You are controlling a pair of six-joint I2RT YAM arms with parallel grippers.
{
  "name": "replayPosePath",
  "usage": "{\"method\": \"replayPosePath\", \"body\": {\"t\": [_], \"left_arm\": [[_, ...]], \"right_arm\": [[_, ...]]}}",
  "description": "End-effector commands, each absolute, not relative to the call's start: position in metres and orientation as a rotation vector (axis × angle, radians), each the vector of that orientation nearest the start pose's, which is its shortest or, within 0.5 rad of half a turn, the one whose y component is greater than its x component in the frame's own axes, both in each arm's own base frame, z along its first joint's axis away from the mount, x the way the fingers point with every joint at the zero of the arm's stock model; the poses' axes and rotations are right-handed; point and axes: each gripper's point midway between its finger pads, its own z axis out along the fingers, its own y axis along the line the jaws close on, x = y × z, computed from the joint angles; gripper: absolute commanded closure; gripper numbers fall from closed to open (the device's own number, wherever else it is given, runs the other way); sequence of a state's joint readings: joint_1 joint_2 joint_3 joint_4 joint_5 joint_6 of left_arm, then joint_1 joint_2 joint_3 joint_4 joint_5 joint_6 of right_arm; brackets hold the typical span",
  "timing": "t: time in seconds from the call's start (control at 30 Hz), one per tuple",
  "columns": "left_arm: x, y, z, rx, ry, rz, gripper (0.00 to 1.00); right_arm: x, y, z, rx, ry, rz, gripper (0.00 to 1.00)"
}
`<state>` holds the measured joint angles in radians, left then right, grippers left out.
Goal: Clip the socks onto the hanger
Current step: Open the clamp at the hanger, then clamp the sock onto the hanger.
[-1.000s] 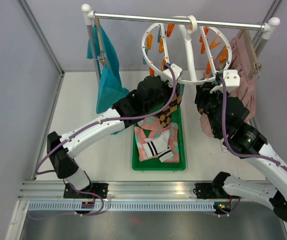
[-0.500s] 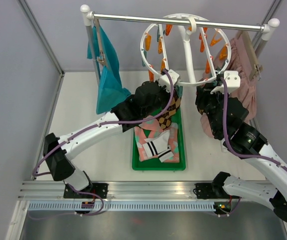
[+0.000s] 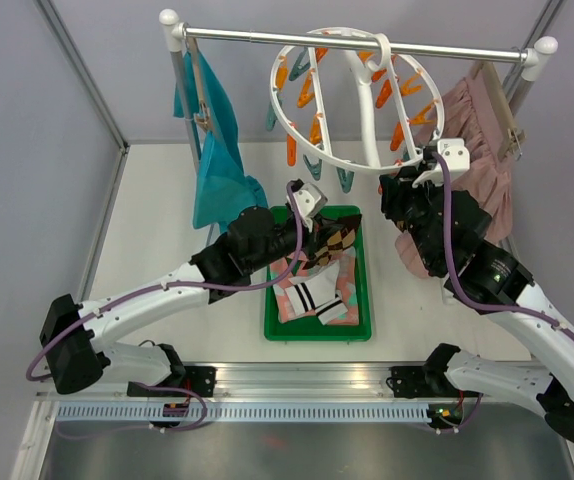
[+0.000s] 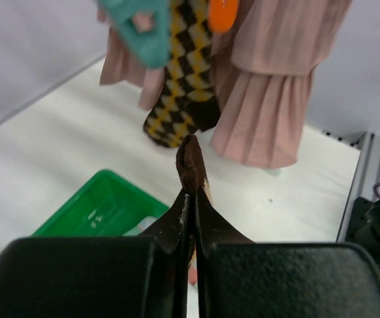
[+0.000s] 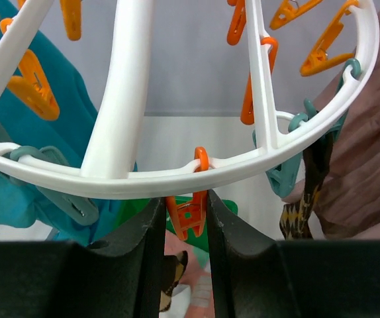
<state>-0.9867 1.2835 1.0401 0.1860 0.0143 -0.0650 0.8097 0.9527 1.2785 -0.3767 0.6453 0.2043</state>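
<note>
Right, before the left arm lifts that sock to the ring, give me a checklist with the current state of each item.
1. Left gripper shut on the held sock: ok.
2. Right gripper closed against both sides of the orange clip on the hanger: ok.
3. Orange clip's mouth open wide enough: cannot tell.
4. Held sock raised to the clip: not ok; it is low, over the green tray.
5. Hung argyle sock seated in its teal clip: ok.
</note>
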Motion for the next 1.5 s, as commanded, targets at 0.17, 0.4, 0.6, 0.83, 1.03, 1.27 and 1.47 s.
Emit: {"method": "replayPosePath", "body": {"t": [0.17, 0.4, 0.6, 0.83, 1.03, 1.27, 1.47], "left_arm": [[0.220, -0.392, 0.371, 0.764, 1.261, -0.965, 0.98], [0.227, -0.395, 0.384, 0.749, 1.222, -0.944, 0.98], [0.234, -0.396, 0.392, 0.728, 1.213, -0.919, 0.98], [0.230, -0.393, 0.397, 0.728, 1.179, -0.919, 0.98], [0.228, -0.386, 0.397, 0.739, 1.136, -0.888, 0.98], [0.223, -0.384, 0.398, 0.753, 1.117, -0.894, 0.98], [0.223, -0.382, 0.400, 0.750, 1.110, -0.889, 0.98]], "right_arm": [[0.268, 0.166, 0.427, -0.022, 1.602, 0.413, 1.00], [0.264, 0.170, 0.431, -0.038, 1.596, 0.447, 1.00], [0.262, 0.173, 0.435, -0.041, 1.592, 0.476, 1.00], [0.266, 0.163, 0.429, -0.002, 1.614, 0.414, 0.99], [0.270, 0.157, 0.428, 0.024, 1.625, 0.370, 1.00], [0.275, 0.155, 0.425, 0.050, 1.638, 0.335, 1.00], [0.276, 0.156, 0.423, 0.051, 1.645, 0.329, 1.00]]}}
